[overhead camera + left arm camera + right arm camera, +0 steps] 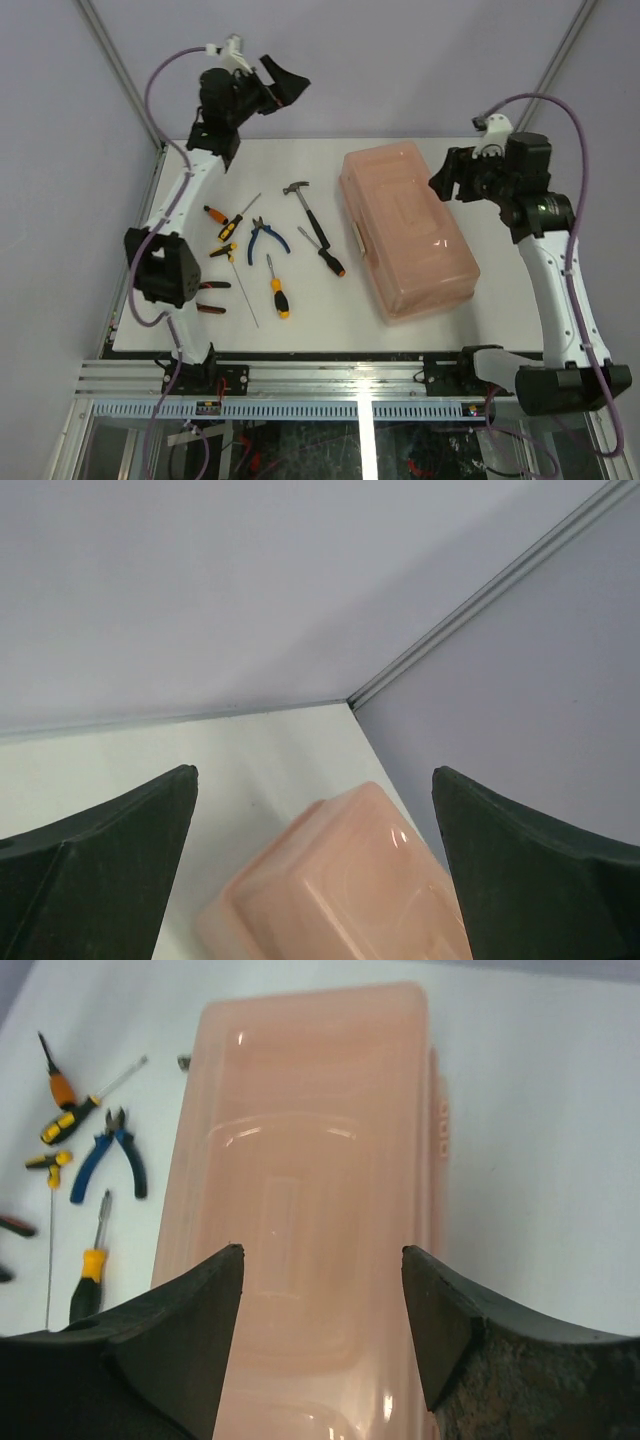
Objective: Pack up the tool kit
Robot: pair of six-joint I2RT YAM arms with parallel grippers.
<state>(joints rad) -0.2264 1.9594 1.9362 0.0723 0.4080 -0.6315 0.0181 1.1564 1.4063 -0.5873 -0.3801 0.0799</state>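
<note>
A white table [330,320] stands in a corner of pale lilac walls [400,60], with a metal frame post [118,68] running up at each far corner. The closed pink toolbox [405,230] lies on the table's right half. Left of it lie a hammer [297,188], blue pliers [266,236] and several screwdrivers [278,295], all loose on the table. The left jaws are raised high near the middle of the table's far side, spread wide and empty. The right jaws hover over the toolbox's far end, also wide apart and holding nothing.
</note>
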